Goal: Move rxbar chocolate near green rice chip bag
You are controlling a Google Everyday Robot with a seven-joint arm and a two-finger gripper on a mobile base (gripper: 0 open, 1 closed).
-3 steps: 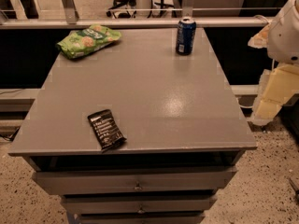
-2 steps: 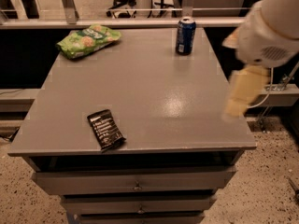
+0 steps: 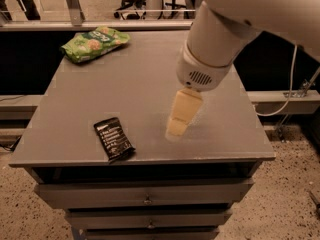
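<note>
The rxbar chocolate (image 3: 114,139) is a small flat black wrapper with white text, lying near the front left edge of the grey table top (image 3: 135,79). The green rice chip bag (image 3: 94,43) lies at the far left corner of the table. My gripper (image 3: 176,126) hangs from the big white arm (image 3: 215,39) over the front middle of the table. It is to the right of the bar and apart from it, holding nothing that I can see.
The table is a grey cabinet with drawers (image 3: 145,194) below its front edge. The arm hides the far right of the table, where a blue can stood. A white cable (image 3: 285,99) hangs at the right. Office chairs and a rail stand behind.
The arm has swung in from the right edge to over the table, leftward and toward the front. It now hides the blue can. The bar and the bag have not moved.
</note>
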